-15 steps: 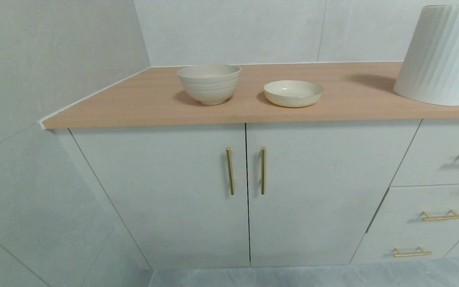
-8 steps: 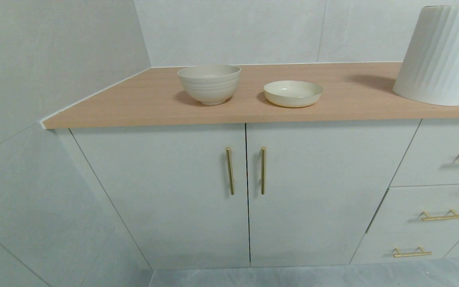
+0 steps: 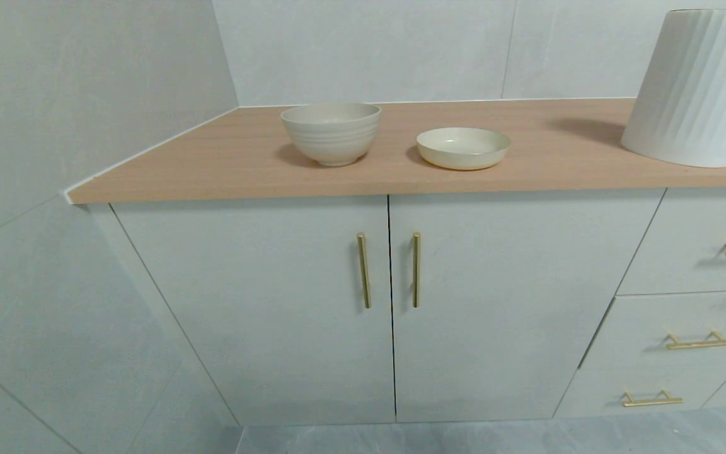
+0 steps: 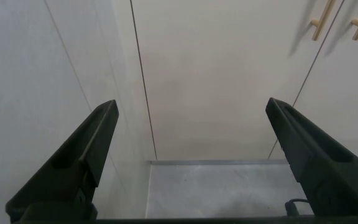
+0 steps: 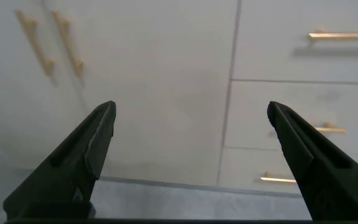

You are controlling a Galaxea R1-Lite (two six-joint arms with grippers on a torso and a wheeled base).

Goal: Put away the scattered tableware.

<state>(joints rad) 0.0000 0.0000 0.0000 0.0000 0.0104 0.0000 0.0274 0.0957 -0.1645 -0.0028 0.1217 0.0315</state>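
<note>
A deep ribbed beige bowl [image 3: 331,132] stands on the wooden countertop [image 3: 224,161], left of a shallow cream dish [image 3: 463,147]. Below them are two shut cabinet doors with gold handles [image 3: 363,270] [image 3: 416,269]. My left gripper [image 4: 191,112] hangs low before the left cabinet door [image 4: 229,74], fingers wide apart, nothing between them. My right gripper [image 5: 191,112] is likewise open and empty, facing the cabinet front where doors meet drawers [image 5: 303,56]. Both grippers are well below the counter, far from the bowl and dish.
A tall white ribbed container [image 3: 697,88] stands at the counter's right end. Drawers with gold handles [image 3: 702,342] lie right of the doors. A tiled wall [image 3: 54,126] closes the left side. Grey floor [image 3: 464,438] runs along the cabinet's base.
</note>
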